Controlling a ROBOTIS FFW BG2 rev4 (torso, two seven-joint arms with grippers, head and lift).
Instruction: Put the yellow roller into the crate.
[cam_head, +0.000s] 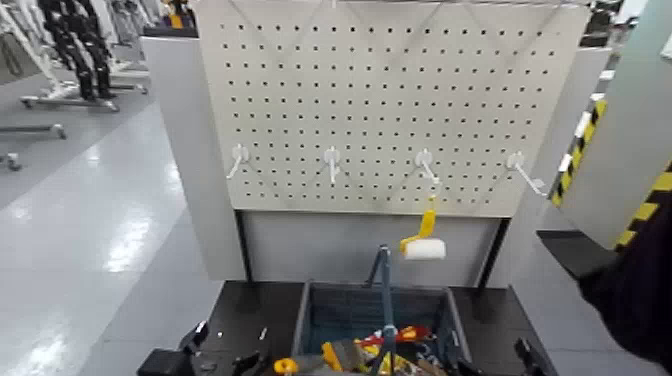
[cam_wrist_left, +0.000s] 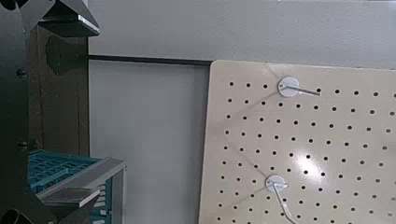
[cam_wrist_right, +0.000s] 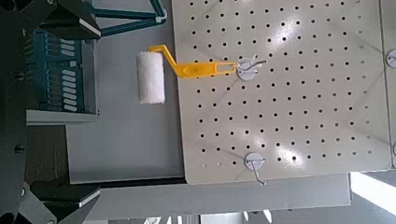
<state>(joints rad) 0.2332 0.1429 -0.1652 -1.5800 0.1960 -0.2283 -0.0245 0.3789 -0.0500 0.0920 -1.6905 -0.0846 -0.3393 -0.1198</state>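
The yellow roller (cam_head: 425, 249) hangs from a pegboard hook (cam_head: 425, 160), probably light, with a soft sleeve; best gripped mid-handle. Both left gripper (cam_wrist_left: 93, 112) and right gripper (cam_wrist_right: 92, 112), beside the crate (cam_head: 303, 325), have wide, empty jaws

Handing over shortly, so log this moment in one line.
yellow roller: on pegboard hook | crate: below | right gripper: open, empty

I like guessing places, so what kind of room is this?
Maybe a robot workshop or lab: there's a pegboard with hooks, a crate of tools, and yellow-and-black striped tape at the side.
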